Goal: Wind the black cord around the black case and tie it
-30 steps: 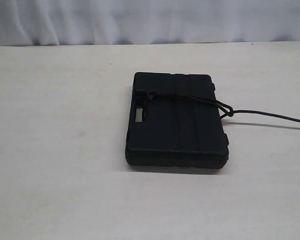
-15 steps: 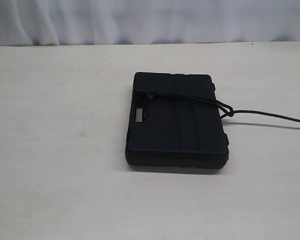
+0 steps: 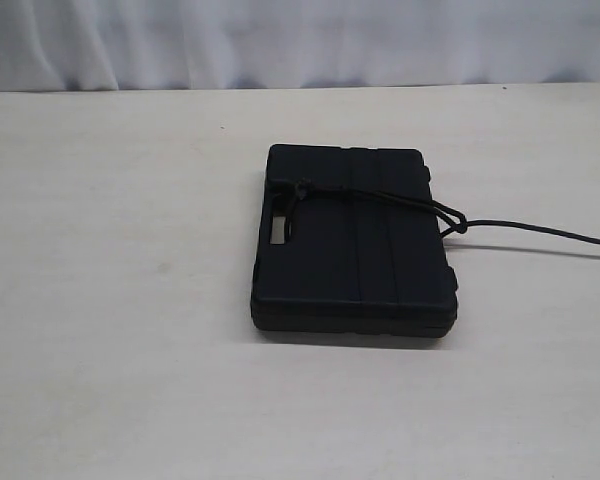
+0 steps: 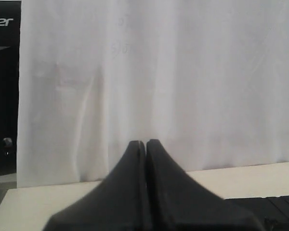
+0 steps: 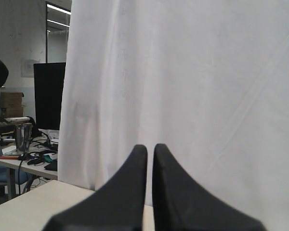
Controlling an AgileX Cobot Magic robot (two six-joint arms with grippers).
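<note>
I am looking at the worktop (image 3: 100, 300), a broad, pale, matte surface with a faint grain, and behind its far edge a white cloth (image 3: 280, 40) is hanging in soft folds. The black case (image 3: 355, 250) is lying flat near the middle of the worktop, a little toward the right edge and well apart from the far edge. It is a matte hard-plastic rectangle with rounded corners, raised ribs running across its lid, and a handle slot (image 3: 279, 232) facing the left edge. The black cord (image 3: 380, 197), thin and braided, is crossing the lid at the end nearer the far edge. It is bunching into a knot just above the handle slot and looping at the case's right side, and its tail is trailing off toward the right edge of the worktop.

Neither arm is showing in the exterior view. The left gripper (image 4: 146, 142) is pointing at the cloth with its smooth black fingers pressed together on nothing. The right gripper (image 5: 150, 147) is doing likewise, with only a hairline slit between its fingers.

Compared with half a second ago, I am seeing the case and cord lying exactly as they were
</note>
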